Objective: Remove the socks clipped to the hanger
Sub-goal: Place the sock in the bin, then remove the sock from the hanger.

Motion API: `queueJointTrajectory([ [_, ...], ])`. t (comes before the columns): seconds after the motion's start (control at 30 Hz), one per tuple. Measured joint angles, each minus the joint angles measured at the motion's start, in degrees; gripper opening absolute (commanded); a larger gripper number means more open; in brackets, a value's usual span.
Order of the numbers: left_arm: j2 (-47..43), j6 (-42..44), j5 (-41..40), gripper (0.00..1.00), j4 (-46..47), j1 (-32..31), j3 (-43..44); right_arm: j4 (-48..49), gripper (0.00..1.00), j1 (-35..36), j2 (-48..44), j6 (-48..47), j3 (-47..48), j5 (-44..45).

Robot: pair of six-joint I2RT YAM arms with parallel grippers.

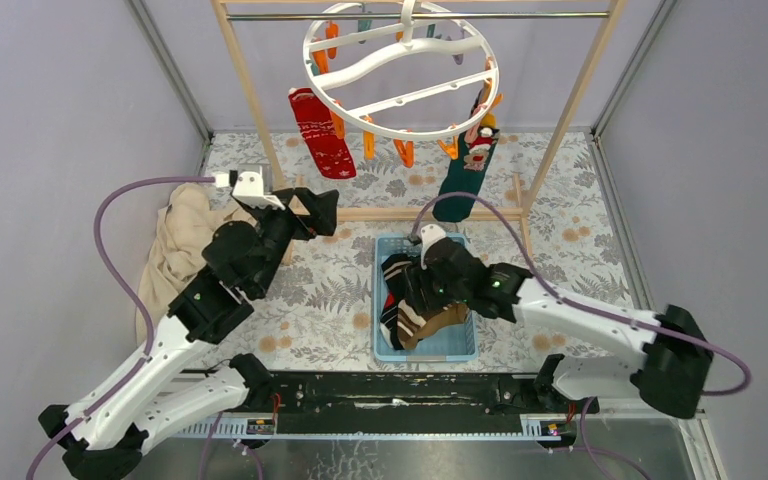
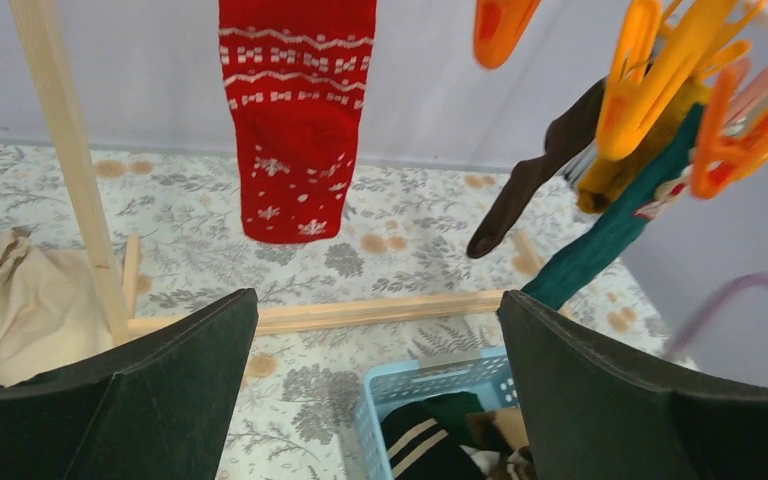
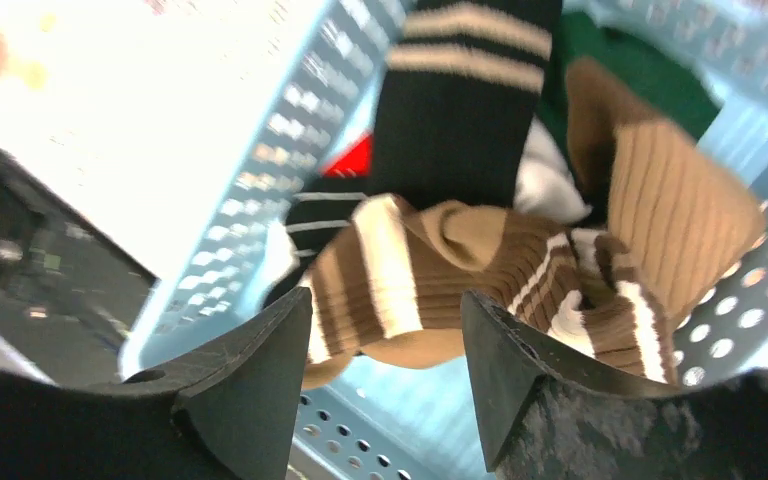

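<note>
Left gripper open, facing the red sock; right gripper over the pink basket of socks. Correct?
No: the basket is blue, not pink, as the top view shows. The rest holds: left gripper open, facing the red sock; right gripper over the basket of socks.

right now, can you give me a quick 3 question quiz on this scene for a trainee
1. True or false: the red sock hangs clipped to the hanger.
2. The right gripper is over: A the blue basket, B the beige cloth, C the wooden rack.
3. Fill in: the left gripper has its jaws ___.
Key: 1 true; 2 A; 3 open.
</note>
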Motion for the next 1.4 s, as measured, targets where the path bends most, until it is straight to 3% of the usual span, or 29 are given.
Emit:
queueJointTrajectory([
  [0.23, 4.2, 2.0, 0.0, 0.99, 4.1, 2.1, -2.1, -1.2, 0.74, 0.0, -12.3, -1.0, 5.9, -0.5],
  [0.4, 9.3, 2.3, 2.5, 0.99, 7.5, 6.9, -2.1, -1.6, 0.75, 0.0, -18.4, -0.9, 6.0, -0.5],
  [0.7, 16.1, 2.5, 12.3, 0.99, 18.9, 18.9, -3.9, -3.8, 0.75, 0.0, -20.8, -0.1, 6.0, -1.8],
  [1.03, 24.5, 3.5, 24.9, 0.99, 28.8, 24.7, -4.3, -4.7, 0.75, 0.0, -22.0, -0.1, 5.9, -1.9],
  [1.4, 29.9, 3.7, 32.7, 0.99, 33.9, 28.6, -1.4, -6.1, 0.75, 0.0, -22.3, -0.2, 5.9, -2.0],
])
